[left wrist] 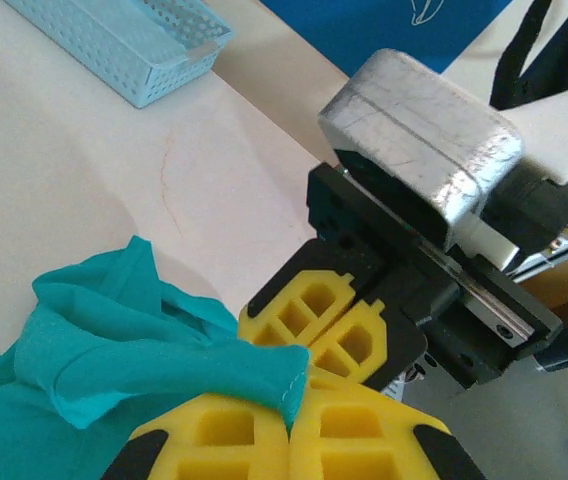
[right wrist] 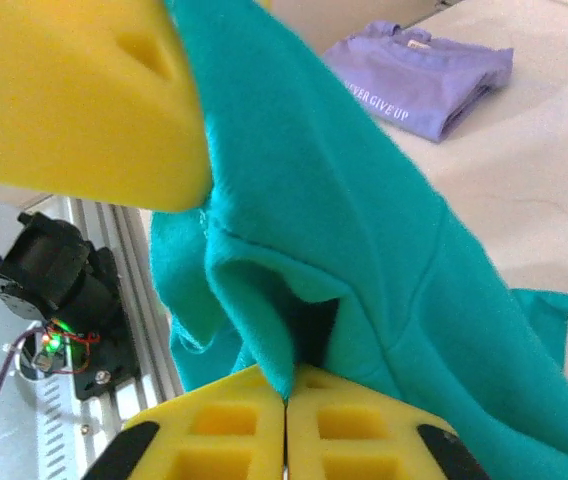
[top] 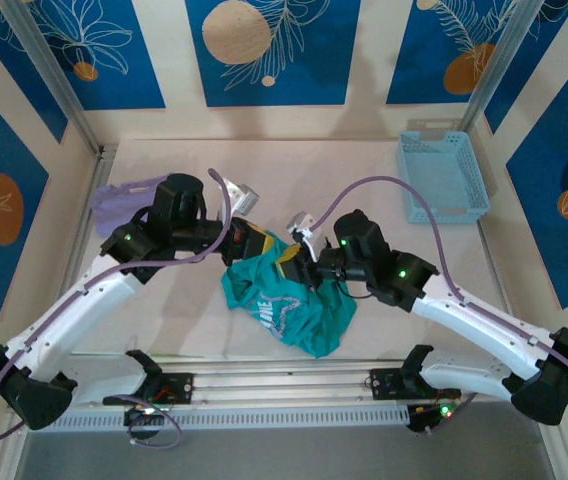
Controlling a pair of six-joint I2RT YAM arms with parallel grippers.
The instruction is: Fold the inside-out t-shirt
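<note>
Inside-out t-shirt is pinched by both arms: the left gripper has its jaws closed on a stitched teal edge, and the right gripper has its jaws closed on a fold, the two sets of yellow fingers just beside each other. From there the shirt drapes in a crumpled bunch onto the middle of the table, near the front rail, pale print showing. A folded lavender garment lies far left and a light blue basket far right, both well apart from it
</note>
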